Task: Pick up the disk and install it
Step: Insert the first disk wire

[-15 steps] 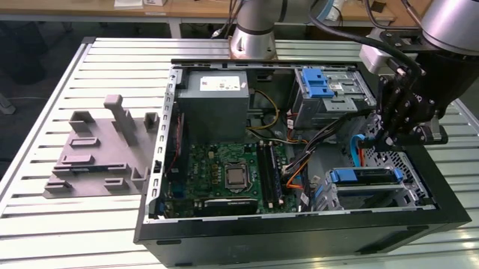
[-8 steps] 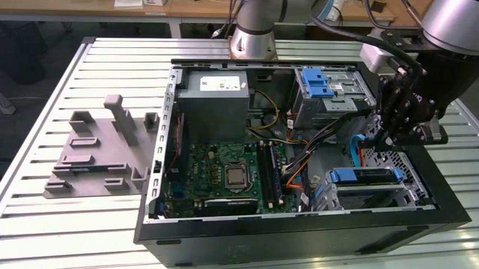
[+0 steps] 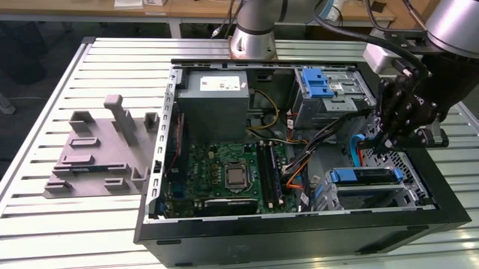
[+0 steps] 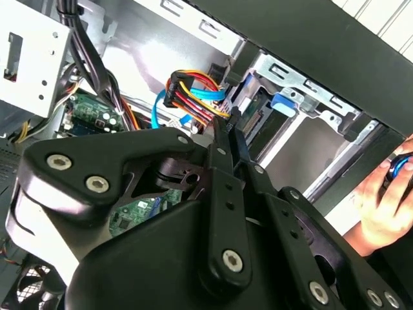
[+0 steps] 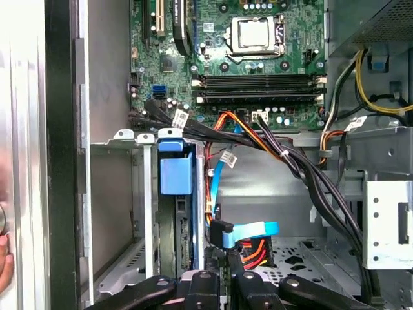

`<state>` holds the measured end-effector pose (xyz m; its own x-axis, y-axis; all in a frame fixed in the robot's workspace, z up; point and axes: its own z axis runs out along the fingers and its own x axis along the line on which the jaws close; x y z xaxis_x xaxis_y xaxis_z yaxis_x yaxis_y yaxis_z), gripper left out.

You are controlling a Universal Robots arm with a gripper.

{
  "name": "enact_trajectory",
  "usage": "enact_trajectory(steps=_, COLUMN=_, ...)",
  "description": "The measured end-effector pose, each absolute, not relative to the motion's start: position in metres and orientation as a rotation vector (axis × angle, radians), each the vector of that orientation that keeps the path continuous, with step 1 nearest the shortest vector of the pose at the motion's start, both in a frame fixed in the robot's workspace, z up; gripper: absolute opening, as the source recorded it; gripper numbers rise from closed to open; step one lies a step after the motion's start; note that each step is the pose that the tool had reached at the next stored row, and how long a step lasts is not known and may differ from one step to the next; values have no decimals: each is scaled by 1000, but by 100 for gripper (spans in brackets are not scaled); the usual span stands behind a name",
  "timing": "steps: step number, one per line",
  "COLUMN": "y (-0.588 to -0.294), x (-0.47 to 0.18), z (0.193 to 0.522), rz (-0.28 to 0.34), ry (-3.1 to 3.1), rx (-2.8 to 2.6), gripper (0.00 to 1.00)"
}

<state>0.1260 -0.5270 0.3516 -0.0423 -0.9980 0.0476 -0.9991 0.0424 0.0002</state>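
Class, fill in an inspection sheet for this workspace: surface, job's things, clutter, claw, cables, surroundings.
Surface: slatted metal table carrying an open computer case.
Job's things: disk sits in the case's drive bay.
Clutter: grey moulded fixture beside the case.
Claw: claw shut, inside the case near that bay.
Cables: blue data cable and coloured power wires by the claw.
Surroundings: a person's hand at the case's edge.

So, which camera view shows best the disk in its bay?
The exterior view: the disk stands on edge in the bay, its blue frame seen along its length. The first wrist view shows it edge-on. The second wrist view shows one end behind the gripper.
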Motion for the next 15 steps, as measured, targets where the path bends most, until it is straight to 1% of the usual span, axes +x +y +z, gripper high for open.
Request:
enact_trajectory(steps=8, y=-537, x=126, z=347, rz=50, ry=-2245, rx=2147, gripper=16)
enact_trajectory(steps=15, y=-539, x=126, z=343, rz=49, ry=-2273, rx=2117, gripper=16)
